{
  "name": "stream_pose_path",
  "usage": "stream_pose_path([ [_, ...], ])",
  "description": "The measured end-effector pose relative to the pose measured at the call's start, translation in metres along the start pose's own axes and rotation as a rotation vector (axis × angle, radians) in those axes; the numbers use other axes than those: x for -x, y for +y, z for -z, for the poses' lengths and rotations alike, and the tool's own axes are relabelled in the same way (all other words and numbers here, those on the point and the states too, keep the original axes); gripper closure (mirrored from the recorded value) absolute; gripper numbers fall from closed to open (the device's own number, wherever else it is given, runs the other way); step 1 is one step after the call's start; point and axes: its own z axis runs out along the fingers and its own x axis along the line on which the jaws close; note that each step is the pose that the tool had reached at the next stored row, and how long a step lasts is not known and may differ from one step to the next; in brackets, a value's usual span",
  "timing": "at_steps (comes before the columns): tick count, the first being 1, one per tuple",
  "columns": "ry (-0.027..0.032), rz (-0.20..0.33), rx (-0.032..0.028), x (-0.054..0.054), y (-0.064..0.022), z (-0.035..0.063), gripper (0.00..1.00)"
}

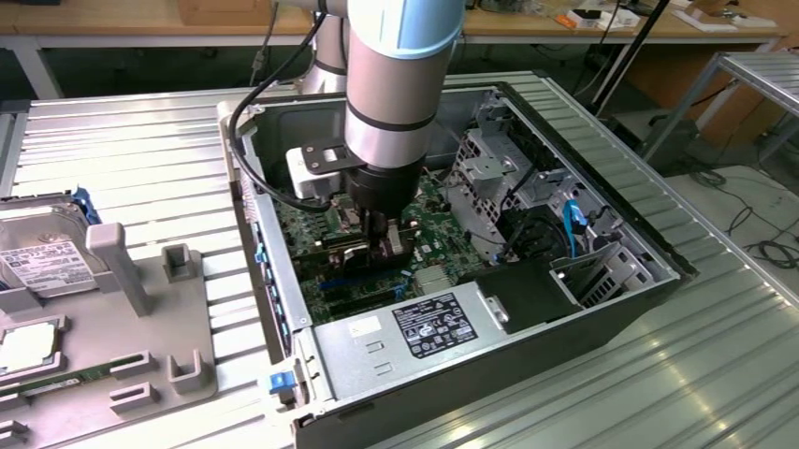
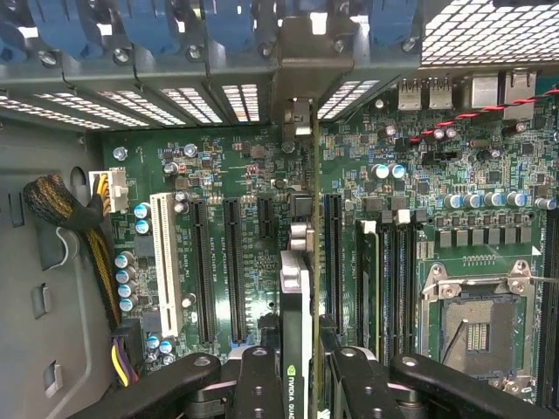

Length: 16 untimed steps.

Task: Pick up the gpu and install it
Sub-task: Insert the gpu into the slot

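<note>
Gripper (image 2: 301, 371): opening around gpu (image 2: 295, 288) | wrist view: edge-on above motherboard (image 2: 236, 166) | exterior view: inside case (image 1: 525, 374)

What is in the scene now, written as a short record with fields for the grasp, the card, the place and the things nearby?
grasp: the gripper is opening around the gpu
card pose: edge-on over the motherboard, parallel to the long black slots
seated in a slot: cannot tell
place: inside the open computer case
also in the case: power supply, CPU socket
outside the case: hard drive on a grey fixture, at the exterior view's left
</note>
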Motion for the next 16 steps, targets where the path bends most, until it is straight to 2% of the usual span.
stream_pose_path([
  [16, 0.0002, 0.0, 0.0001, 0.0002, 0.0048, 0.0, 0.73],
])
